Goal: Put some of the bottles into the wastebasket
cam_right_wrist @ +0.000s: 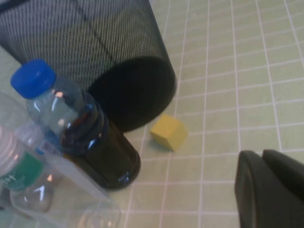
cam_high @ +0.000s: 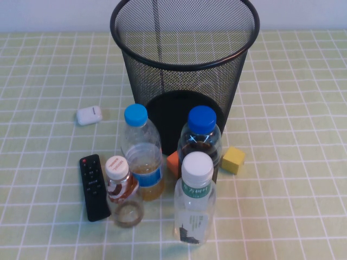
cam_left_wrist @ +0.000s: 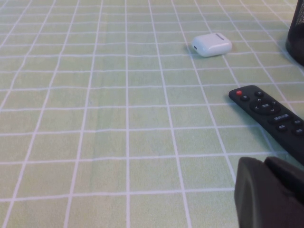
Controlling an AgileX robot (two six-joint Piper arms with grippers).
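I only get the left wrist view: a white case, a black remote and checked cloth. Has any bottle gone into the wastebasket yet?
Observer: No. The high view shows the wastebasket with nothing inside. All four bottles stand upright in front of it.
Operator: Which bottle is nearest the remote?
Observer: The short red-brown-labelled bottle, just beside the remote.
Operator: And the hands?
Observer: Neither shows in the high view. The left hand is over the cloth by the remote. The right hand is over the cloth near a yellow block, which lies beside the dark blue-capped bottle.
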